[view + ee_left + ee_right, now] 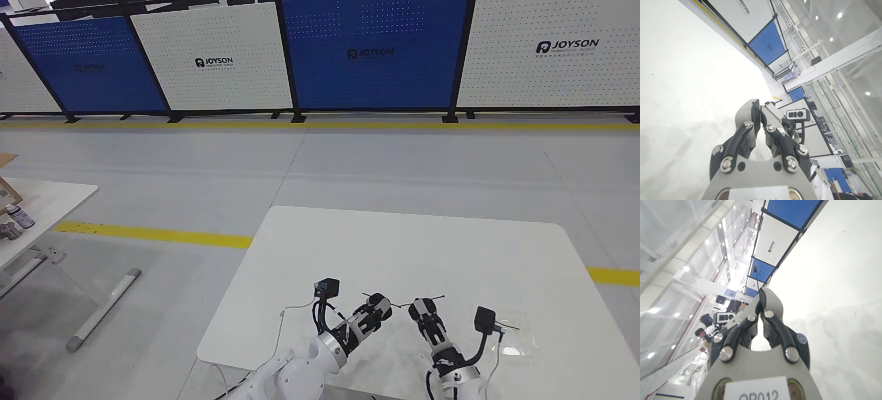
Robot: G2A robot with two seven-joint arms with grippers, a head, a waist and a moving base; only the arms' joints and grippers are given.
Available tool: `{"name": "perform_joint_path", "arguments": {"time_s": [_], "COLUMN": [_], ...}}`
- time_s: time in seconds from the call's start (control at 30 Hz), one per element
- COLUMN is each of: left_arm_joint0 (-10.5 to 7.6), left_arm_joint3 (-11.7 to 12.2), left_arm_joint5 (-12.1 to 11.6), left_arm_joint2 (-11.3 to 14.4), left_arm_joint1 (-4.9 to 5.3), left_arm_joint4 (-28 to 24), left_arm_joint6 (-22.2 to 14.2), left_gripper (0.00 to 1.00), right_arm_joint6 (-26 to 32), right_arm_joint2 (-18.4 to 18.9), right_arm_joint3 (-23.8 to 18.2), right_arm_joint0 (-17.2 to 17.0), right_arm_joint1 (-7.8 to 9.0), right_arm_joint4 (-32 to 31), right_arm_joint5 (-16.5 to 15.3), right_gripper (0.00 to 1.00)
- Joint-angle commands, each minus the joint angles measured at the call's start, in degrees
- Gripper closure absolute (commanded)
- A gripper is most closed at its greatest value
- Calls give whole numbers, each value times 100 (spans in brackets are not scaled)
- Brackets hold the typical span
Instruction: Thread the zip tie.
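— Zip tie [757, 279]: where is it to be found?
— It is gripped by the right claw [761, 291], over the white counter [400, 240]. The black strap is pinched between the dark pads. A short length, ending in the square head, is seen sticking out past the fingertips.
— And from above?
— In the top view, the tie is made out only as a thin dark line at both claws' tips, running crosswise over the near part of the counter.
— How is the left claw [759, 108] set?
— Its fingers are clenched, pad pressed against pad. Part of the tie is caught between them. It is placed just beside the right claw, and the two tips are angled toward each other.
— What else can be noted?
— Blue and white perforated panels [375, 50] are lined up along the far side of the floor. A yellow line [150, 233] is painted across the floor beyond the counter, and another table [40, 200] is set off to the left.
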Motion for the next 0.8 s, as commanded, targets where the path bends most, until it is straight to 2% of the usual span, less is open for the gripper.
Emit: {"name": "perform_joint_path", "arguments": {"time_s": [0.0, 0.77], "left_arm_joint0": [0, 0], "left_arm_joint3": [0, 0], "left_arm_joint5": [0, 0], "left_arm_joint2": [0, 0], "left_arm_joint1": [0, 0], "left_arm_joint4": [0, 0], "left_arm_joint6": [0, 0], "left_gripper": [100, 100], "right_arm_joint6": [-8, 103], "right_arm_joint2": [25, 122], "right_arm_joint3": [-23, -46], "right_arm_joint0": [-26, -89], "right_arm_joint1": [-2, -53], "right_arm_joint4": [0, -49], "right_arm_joint5": [-17, -21], "right_gripper": [100, 100]}}
